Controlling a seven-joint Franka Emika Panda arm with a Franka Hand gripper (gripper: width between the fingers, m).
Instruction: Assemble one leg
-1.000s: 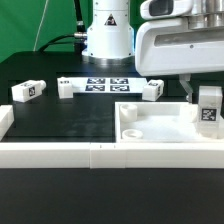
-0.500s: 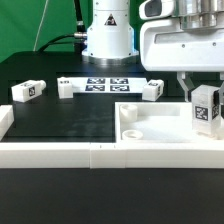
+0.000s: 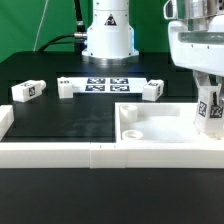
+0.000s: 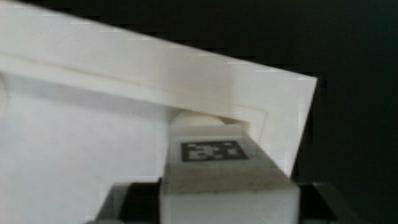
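Observation:
My gripper (image 3: 213, 92) is at the exterior view's right edge, shut on a white leg (image 3: 212, 108) with a black-and-white tag. It holds the leg upright over the near right corner of the white tabletop (image 3: 160, 128). In the wrist view the leg (image 4: 224, 170) sits between my dark fingers (image 4: 135, 200), its tagged end at the tabletop's corner (image 4: 267, 110). Three other legs lie on the black table: one at the left (image 3: 27, 91), one left of the marker board (image 3: 66, 88), one right of it (image 3: 152, 88).
The marker board (image 3: 105, 84) lies at the back in front of the robot base (image 3: 107, 35). Long white border rails (image 3: 90, 154) run along the front, with a short piece at the left edge (image 3: 4, 120). A round hole (image 3: 131, 131) sits in the tabletop's near left corner.
My gripper has turned with the leg in it, now partly past the frame edge. The other parts have not moved.

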